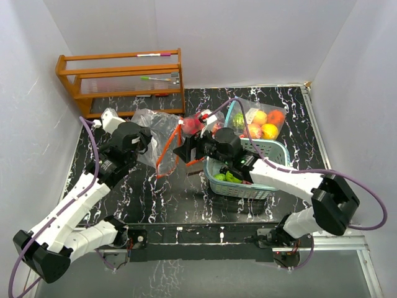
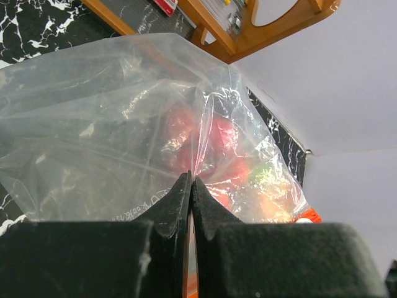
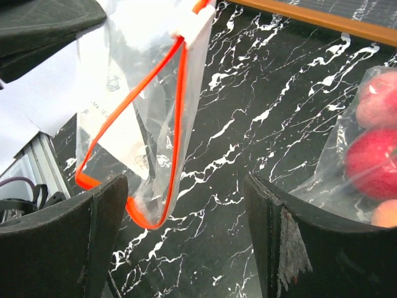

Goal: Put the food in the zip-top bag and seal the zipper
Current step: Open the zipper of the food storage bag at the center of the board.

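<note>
We hold the zip-top bag above the tabletop, left tool pressed together on its clear plastic so the mouth hangs open. Right tool: spread, empty, facing that mouth. Food: in the basket, not yet bagged.

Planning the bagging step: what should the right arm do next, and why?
Probably close the open, empty right fingers on the orange zipper rim hanging between them; the left fingers pinch the bag, and a second hold could spread its mouth.
</note>
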Available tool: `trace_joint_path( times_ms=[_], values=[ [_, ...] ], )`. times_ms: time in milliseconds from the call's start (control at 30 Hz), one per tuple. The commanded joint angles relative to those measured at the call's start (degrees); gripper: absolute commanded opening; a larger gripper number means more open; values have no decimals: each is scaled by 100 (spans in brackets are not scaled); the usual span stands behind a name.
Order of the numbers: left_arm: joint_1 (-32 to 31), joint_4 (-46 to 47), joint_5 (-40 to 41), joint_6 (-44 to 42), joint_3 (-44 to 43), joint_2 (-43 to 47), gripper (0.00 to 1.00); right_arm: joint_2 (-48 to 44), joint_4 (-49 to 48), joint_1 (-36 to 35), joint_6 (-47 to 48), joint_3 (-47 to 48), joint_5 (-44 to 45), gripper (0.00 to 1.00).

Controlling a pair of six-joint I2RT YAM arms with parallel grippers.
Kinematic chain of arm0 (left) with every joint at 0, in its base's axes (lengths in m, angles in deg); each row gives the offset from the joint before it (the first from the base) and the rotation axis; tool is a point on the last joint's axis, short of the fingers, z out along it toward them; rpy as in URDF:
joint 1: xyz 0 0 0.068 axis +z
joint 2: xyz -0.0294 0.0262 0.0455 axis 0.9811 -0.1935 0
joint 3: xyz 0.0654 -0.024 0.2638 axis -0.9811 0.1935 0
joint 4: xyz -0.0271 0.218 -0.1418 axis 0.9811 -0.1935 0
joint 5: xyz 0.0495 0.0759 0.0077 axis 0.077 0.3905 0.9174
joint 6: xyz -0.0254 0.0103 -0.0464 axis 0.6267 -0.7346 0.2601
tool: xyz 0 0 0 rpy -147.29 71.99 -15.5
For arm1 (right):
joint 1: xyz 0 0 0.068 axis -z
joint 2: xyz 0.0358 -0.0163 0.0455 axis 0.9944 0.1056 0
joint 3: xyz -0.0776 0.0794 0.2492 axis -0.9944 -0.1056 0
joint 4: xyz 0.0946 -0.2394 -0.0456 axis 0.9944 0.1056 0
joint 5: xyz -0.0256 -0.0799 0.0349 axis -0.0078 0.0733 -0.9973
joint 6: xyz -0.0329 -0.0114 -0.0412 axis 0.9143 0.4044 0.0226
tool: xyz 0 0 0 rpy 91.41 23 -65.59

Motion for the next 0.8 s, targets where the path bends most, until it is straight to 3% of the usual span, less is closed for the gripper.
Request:
trace_joint_path(
  times_ms=[0,133,167,367,467,567,667,767],
  values=[
    [-11,83,-109,8,-224,159,0,323,-958,-67,-212,80,65,76],
    [-14,110,-244,79,-201,218,0,592,-1173,-111,-239,182,178,73],
    [-10,124,-269,89,-186,242,0,633,-1224,-115,-239,184,210,68],
    [-11,277,-412,10,11,415,0,607,-1372,-116,-99,213,145,19],
    [-11,224,-430,-315,46,485,0,478,-941,-117,53,345,300,13],
    [-18,179,-613,-1159,45,628,2,312,-168,-115,280,588,589,11],
    [-13,335,-1154,-2361,105,940,39,109,405,-116,465,780,962,10],
    [-15,796,-1900,-3283,360,1399,68,-96,672,-117,614,849,1301,9]
  ],
)
